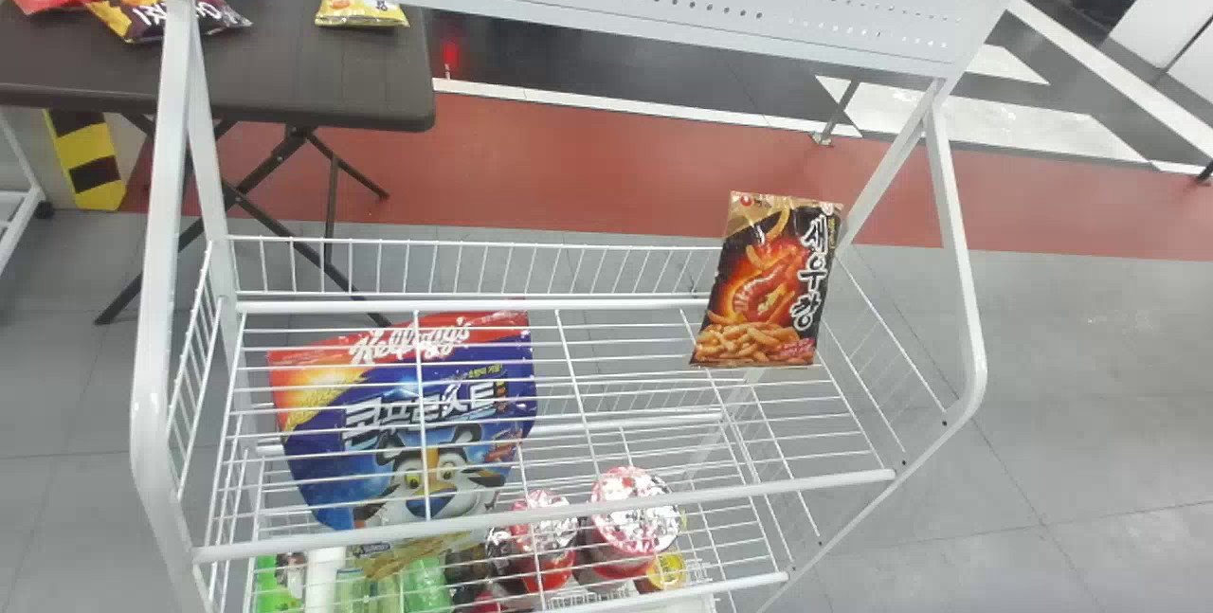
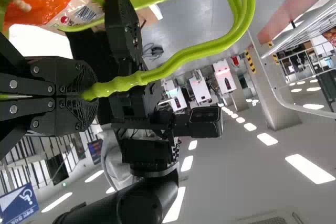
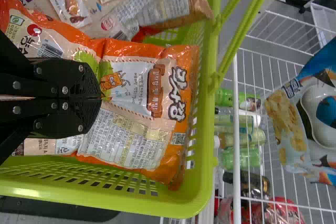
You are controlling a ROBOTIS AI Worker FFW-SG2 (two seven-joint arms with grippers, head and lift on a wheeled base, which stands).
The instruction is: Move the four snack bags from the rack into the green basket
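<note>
Orange plastic snack bags (image 3: 134, 80) lie in the green plastic basket (image 3: 202, 195), handle (image 2: 197, 51) pinched by the left gripper (image 2: 88, 96), right gripper (image 3: 101, 98) pressed together; black plastic bag (image 1: 768, 281), centre-right, awaits.

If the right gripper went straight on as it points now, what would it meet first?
Most likely the orange snack bag in the green basket, right at the tips of the right gripper; any remaining gap is unclear.
</note>
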